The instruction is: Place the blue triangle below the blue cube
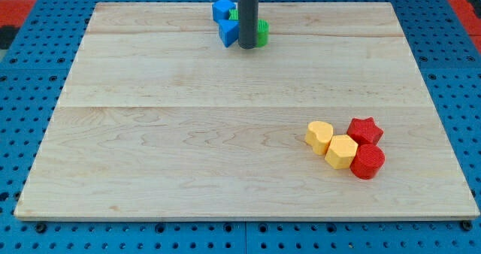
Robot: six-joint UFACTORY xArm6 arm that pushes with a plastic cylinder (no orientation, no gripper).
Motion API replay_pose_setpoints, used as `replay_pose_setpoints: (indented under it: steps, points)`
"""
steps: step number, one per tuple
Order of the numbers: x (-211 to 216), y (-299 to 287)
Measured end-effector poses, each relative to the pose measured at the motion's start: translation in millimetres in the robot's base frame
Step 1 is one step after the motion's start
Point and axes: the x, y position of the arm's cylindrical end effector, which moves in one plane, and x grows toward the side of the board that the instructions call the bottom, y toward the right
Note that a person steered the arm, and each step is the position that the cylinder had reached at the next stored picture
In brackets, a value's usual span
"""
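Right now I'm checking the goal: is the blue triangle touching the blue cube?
Touching. In the camera view the blue triangle sits directly under the blue cube with no board showing between them. My tip stands at the triangle's right.

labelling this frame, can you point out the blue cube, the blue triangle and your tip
blue cube [222, 10]: camera view, on its top face.
blue triangle [229, 33]: camera view, on its front face, left of the rod.
my tip [247, 46]: camera view, at the rod's very lower end, beside the blue triangle.
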Motion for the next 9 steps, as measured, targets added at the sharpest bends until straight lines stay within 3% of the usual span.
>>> replay_pose_setpoints:
  steps: [3,4,5,7,9]
  points:
    - [-25.9,34.4]
    - [13.4,12.0]
    - [13.4,-10.9]
    - [-13.8,11.7]
    - [-11.2,-22.2]
